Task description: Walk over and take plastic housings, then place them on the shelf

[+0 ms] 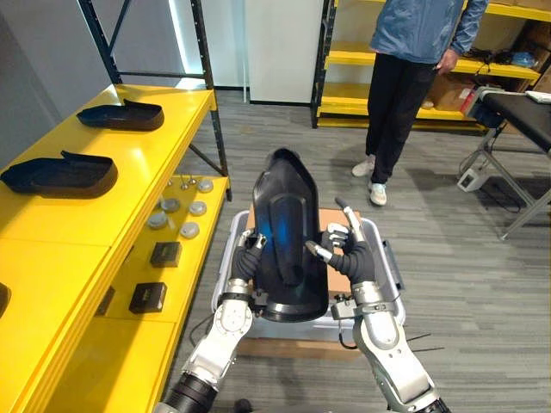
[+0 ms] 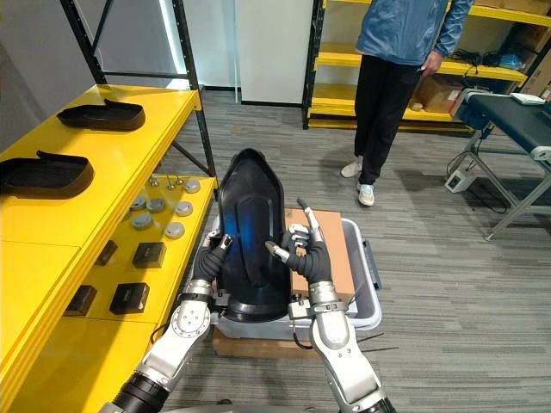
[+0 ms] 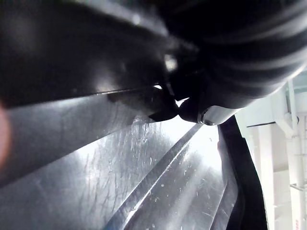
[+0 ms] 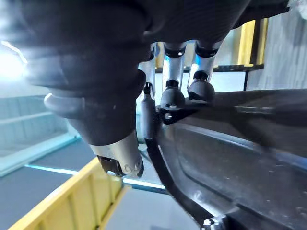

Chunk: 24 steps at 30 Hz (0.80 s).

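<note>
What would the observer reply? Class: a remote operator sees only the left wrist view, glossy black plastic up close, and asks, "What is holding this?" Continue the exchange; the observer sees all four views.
Observer: The left robot hand grips the large black plastic housing on end by one edge.
Operator: What is below it?
Observer: A grey plastic bin with a brown cardboard box in it.
Operator: Where is the shelf?
Observer: The yellow metal shelf is on the robot's left; two more black plastic housings lie on its top level.
</note>
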{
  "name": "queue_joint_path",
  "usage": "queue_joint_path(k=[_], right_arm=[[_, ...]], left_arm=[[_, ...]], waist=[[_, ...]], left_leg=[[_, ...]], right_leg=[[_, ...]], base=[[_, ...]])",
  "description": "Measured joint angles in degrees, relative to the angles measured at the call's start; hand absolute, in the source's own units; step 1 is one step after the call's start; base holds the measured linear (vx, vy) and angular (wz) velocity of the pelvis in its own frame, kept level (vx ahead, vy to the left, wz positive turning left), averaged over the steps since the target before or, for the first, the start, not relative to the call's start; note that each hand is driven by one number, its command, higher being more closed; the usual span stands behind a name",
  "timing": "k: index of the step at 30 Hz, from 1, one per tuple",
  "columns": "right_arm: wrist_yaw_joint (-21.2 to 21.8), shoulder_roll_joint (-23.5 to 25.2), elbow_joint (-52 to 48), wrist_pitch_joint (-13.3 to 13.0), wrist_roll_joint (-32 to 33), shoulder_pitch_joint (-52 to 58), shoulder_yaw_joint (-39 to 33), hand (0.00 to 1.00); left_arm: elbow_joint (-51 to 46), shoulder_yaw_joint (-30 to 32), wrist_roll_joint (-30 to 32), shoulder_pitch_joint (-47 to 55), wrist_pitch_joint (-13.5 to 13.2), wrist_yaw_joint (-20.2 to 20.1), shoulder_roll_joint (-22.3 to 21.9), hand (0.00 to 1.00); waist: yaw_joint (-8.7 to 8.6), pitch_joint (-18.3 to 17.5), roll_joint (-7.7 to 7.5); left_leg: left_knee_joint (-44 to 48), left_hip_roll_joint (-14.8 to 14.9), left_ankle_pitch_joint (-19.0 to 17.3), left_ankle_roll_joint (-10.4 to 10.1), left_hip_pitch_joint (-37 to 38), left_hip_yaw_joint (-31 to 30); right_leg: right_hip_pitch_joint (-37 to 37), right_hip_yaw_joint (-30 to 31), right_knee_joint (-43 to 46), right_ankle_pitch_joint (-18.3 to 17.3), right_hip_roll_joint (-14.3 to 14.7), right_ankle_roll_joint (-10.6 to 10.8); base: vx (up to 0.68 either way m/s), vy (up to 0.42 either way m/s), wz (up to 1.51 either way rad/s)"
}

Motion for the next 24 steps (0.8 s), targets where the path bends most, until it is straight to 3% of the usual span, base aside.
queue_joint_path(k=[6, 13, 17, 20, 24], right_arm=[[-2.97, -2.05, -4.22, -2.25, -0.09, -0.83, -13.5, 0.0], [-6.5, -3.26, -1.35, -3.44, -0.06, 5.48, -32.17, 0.0], [-7.36, -3.28, 7.06, -3.26, -0.12, 10.66, -38.55, 0.0], [-6.72, -3.19, 18.86, -2.21, 0.12, 13.84, -40.54, 0.0], [-2.54, -1.54, 40.45, -0.16, 2.45, 15.94, -40.25, 0.0]], left_arm=[[-4.69, 2.08, 0.0, 1.53, -0.02, 0.09, -1.09, 1.0], [-12.89, 8.7, -0.02, 5.54, -0.87, 2.64, -2.04, 1.0], [-14.02, 11.71, -0.03, 6.62, -1.39, 3.68, -1.91, 1.0], [-17.21, 13.07, -0.02, 9.21, -2.26, 3.66, -1.92, 1.0], [-18.48, 13.34, -0.13, 10.43, -3.38, 3.29, -2.02, 1.0]], waist=[[-0.16, 0.01, 0.01], [-1.14, 0.07, 0.11], [-1.51, 0.18, 0.28], [-1.6, 0.39, 0.61], [-1.5, 1.18, 1.92]], left_leg=[[-0.01, 0.0, -0.06, 0.04, 0.0, 0.49], [0.0, -0.03, -0.38, 0.03, 0.0, 0.8], [0.01, -0.06, -0.6, -0.03, 0.0, 0.99], [0.01, -0.09, -0.81, -0.08, -0.04, 0.94], [0.01, 0.0, -0.82, -0.07, -0.19, 0.21]], right_leg=[[-0.11, 0.2, -0.09, 0.01, 0.04, 0.02], [-0.04, 0.17, -0.67, 0.05, 0.12, 0.04], [-0.02, 0.2, -0.93, 0.09, 0.1, 0.09], [0.02, 0.14, -0.91, 0.07, 0.08, 0.12], [0.28, -0.26, -0.83, 0.0, 0.01, 0.19]], base=[[0.0, 0.002, -0.02], [0.0, 0.0, -0.01], [0.01, 0.001, -0.02], [0.0, 0.0, 0.0], [0.0, 0.0, 0.08]])
